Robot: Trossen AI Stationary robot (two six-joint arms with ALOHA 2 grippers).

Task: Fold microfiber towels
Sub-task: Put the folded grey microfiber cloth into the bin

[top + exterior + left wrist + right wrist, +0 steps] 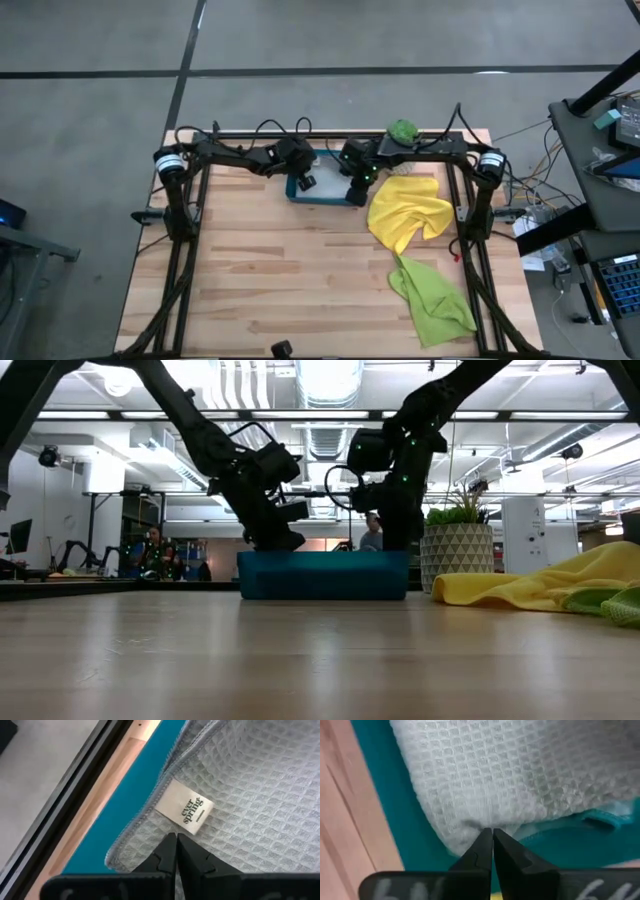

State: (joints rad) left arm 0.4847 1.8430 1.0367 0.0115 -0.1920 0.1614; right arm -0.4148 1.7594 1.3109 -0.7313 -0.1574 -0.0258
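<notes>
Both grippers, left (176, 836) and right (492, 831), pinch jaws closed on the grey waffle towel (250, 785) in the teal tray (325, 196), twelve o'clock on the bench.

Grey concrete floor (90, 110) crossed by dark seams surrounds the light wooden table (290, 270). Beyond the table's far edge, an open office with white ceiling ducts (325, 380), strip lights (140, 414) and a white cabinet (525, 525); a dark desk (600, 130) with cables stands beside its right edge.
</notes>
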